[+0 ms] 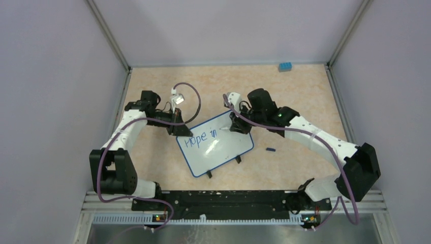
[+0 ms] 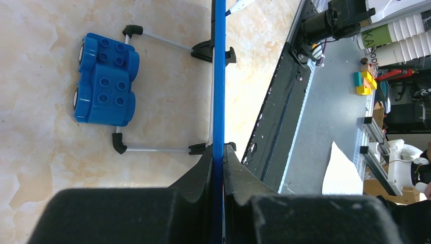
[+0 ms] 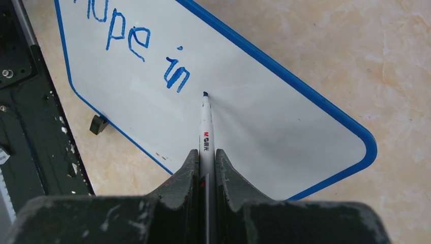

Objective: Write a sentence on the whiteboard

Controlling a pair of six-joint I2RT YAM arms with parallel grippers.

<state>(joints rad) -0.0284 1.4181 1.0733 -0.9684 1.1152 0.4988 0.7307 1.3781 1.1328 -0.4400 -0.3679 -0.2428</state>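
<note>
Right wrist view: only "Hope in" of the sentence (image 3: pixel 147 56) is written, at the upper left of the whiteboard (image 3: pixel 284 132). The rest of the surface is blank, so the task is judged well short of done, with more words to be added. A marker (image 3: pixel 206 122) is clamped between the closed jaws of the right gripper (image 3: pixel 206 155), with its tip set just right of "in". Contact cannot be confirmed. The board's blue rim is pinched edge-on by the closed left gripper (image 2: pixel 218 152). The board lies angled at mid-table (image 1: pixel 284 101), between both arms.
</note>
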